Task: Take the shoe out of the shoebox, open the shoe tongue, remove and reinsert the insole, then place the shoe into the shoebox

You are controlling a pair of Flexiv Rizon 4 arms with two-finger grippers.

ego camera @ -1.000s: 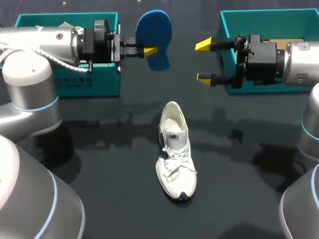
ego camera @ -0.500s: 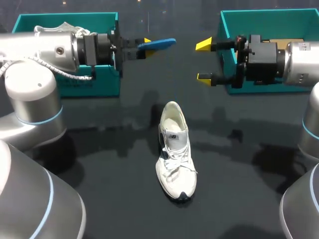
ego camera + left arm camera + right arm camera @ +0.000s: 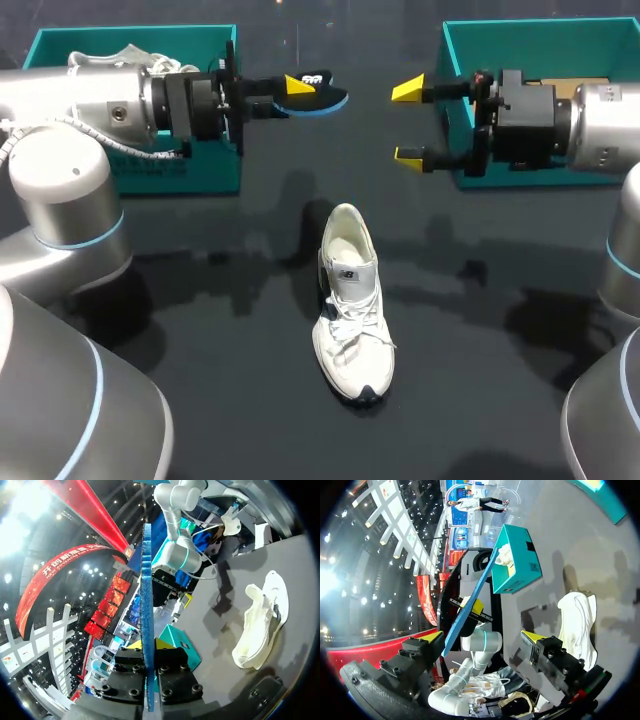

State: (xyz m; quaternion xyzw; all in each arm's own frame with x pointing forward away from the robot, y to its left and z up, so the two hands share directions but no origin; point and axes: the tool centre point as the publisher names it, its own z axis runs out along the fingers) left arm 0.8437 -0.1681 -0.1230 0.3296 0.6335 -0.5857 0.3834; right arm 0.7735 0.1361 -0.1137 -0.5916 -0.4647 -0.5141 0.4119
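Nothing can be read except the writing on the red banner. The shoe (image 3: 352, 310) has a small dark mark on its tongue, the ten-o'clock shoebox (image 3: 200, 165) has pale lines on its front wall, and the insole (image 3: 314, 92) has a white mark. All are too small to make out.

Bare table (image 3: 200, 330) all round shoe (image 3: 350, 300); gap between insole (image 3: 325, 97) clamped in left gripper (image 3: 295, 88) and spread-fingered right gripper (image 3: 408, 122); left shoebox (image 3: 130, 170), right shoebox (image 3: 470, 40) behind them.

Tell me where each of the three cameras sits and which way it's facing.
Head view: above and behind the robot, looking down on the table; left arm and right arm show.
Left wrist view: on the left wrist, looking along the left gripper, shut on the insole, toward the right arm.
Right wrist view: on the right wrist, facing the left arm; the open right gripper shows.
All three share the shoe and insole.
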